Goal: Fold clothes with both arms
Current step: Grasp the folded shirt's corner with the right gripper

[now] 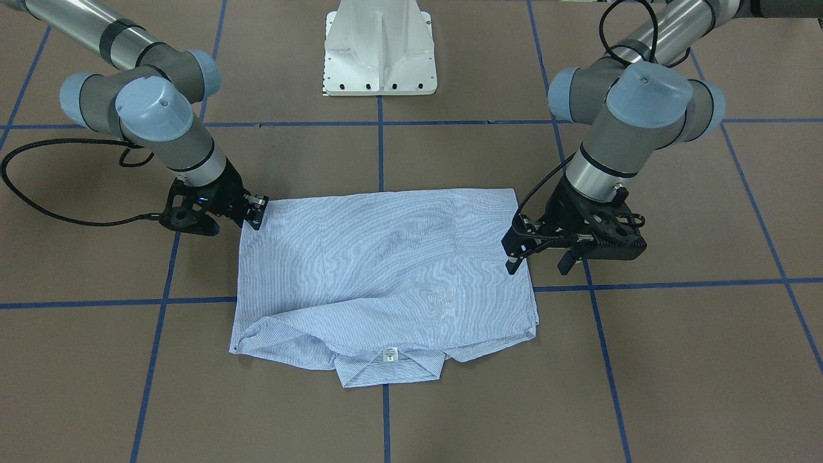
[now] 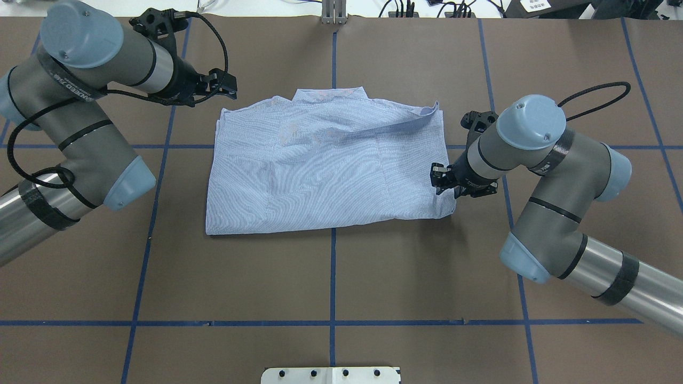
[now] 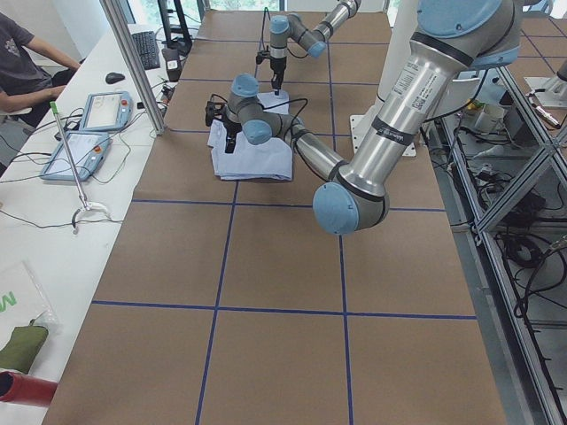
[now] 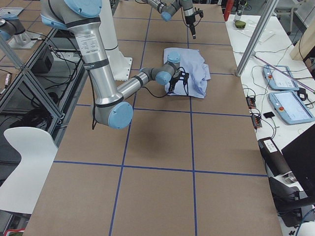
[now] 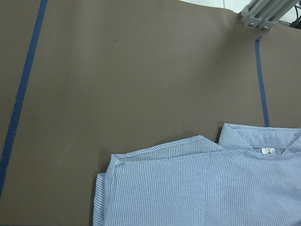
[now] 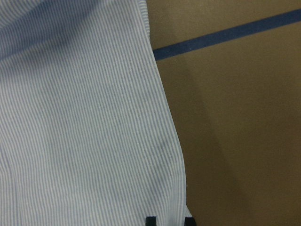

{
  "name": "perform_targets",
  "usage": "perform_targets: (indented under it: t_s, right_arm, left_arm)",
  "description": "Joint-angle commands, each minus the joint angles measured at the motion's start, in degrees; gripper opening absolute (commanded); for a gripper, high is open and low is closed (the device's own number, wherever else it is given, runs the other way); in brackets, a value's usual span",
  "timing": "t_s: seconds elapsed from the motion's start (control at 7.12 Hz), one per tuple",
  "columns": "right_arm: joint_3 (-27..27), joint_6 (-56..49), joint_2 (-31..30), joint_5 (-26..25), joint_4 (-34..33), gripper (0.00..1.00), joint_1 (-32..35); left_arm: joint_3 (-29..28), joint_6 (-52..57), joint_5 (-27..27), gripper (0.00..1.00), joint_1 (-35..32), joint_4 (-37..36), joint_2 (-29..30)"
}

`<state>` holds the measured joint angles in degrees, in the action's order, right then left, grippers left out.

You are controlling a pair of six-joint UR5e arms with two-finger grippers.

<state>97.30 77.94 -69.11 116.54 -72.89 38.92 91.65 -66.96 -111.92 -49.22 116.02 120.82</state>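
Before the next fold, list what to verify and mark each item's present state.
1. The shirt is folded into a flat rectangle: ok.
2. Top layer smooth: not ok; a raised crease runs toward the far right corner.
3. The right hand is at the shirt's near right corner: ok.
4. It grips the cloth: cannot tell; only its fingertips show at the shirt's edge.
5. The left hand is on the shirt: not ok; it is open, off the cloth by the far left corner.
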Motion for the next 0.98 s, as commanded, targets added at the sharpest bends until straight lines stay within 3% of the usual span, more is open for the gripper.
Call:
perform_targets:
  t_s: [0.0, 0.14, 0.28, 0.42, 0.56, 0.7, 0.84]
  right_arm:
    - [0.35, 0.19, -0.06, 0.53, -0.41, 0.0, 0.02]
    - [0.87, 0.11, -0.32, 0.71, -0.5, 0.0, 0.11]
    - [4.71, -0.59, -4.06, 2.88, 0.2, 0.0, 0.28]
    - [14.58, -0.6, -11.23, 8.3, 0.2, 0.0, 0.2]
    - [20.59, -0.6, -16.18, 11.57, 0.2, 0.0, 0.28]
    - [24.13, -0.25, -19.27, 12.48, 0.2, 0.0, -0.5]
    - [25.74, 0.1, -20.09, 16.92, 0.12, 0.0, -1.12]
  left_arm:
    - [0.02, -0.01, 0.03, 0.99, 0.0, 0.0, 0.03]
    - [0.1, -0.01, 0.03, 0.99, 0.0, 0.0, 0.12]
    - [0.19, -0.1, 0.03, 0.99, 0.0, 0.0, 0.12]
    - [0.28, -0.1, 0.03, 0.99, 0.0, 0.0, 0.21]
    - [0.37, -0.1, 0.03, 0.99, -0.09, 0.0, 0.03]
    - [0.45, -0.1, 0.03, 0.99, 0.0, 0.0, 0.03]
    - [0.8, -0.19, 0.03, 0.99, -0.09, 0.0, -0.05]
